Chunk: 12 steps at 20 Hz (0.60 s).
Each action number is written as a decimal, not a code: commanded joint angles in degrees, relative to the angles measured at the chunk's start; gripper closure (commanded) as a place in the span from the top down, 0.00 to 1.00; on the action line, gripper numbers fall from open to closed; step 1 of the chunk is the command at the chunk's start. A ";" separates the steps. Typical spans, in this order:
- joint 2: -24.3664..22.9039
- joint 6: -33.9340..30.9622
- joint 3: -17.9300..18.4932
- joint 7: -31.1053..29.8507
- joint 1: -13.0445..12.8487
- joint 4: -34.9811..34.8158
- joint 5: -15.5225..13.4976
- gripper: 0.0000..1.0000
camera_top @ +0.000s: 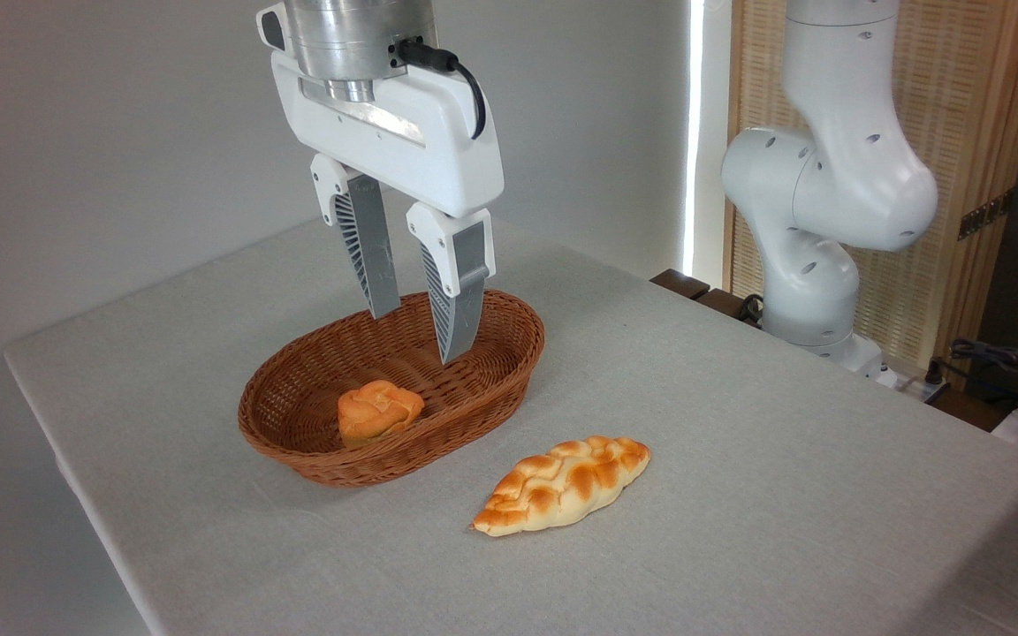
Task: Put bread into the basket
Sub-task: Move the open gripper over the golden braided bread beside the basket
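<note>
While you look across from the left, you meet one oval brown woven wicker basket (pixel 315 450) on the grey-clothed table (pixel 783 459), and one small round orange bun (pixel 378 411) lying inside it. Above the basket's far end your one white gripper (pixel 421 329) hangs with its two grey fingers (pixel 370 256) parted and holding nothing. Right of the basket, just beside its rim, one long braided cream-and-golden loaf (pixel 562 484) lies on the cloth. You'll find no readable writing anywhere.

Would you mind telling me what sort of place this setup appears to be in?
Probably a robotics lab or test room: a robot arm mounted beside a cloth-covered table, loose cables at the right, and staged props, a basket and bread.
</note>
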 commanded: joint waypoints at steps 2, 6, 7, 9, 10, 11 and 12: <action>-0.91 -0.85 1.75 2.41 0.32 -0.65 -2.38 1.00; -1.17 -0.68 2.28 2.50 0.32 -0.65 -2.38 1.00; -1.18 -0.68 2.28 2.50 0.32 -0.73 -2.38 1.00; -1.44 -0.33 2.28 2.50 0.32 -1.34 -2.38 1.00; -2.92 0.72 2.28 2.67 0.32 -3.44 -2.29 1.00; -5.20 3.60 2.45 2.85 0.32 -7.03 -2.29 1.00; -8.00 7.02 2.54 3.19 0.32 -11.41 -2.29 1.00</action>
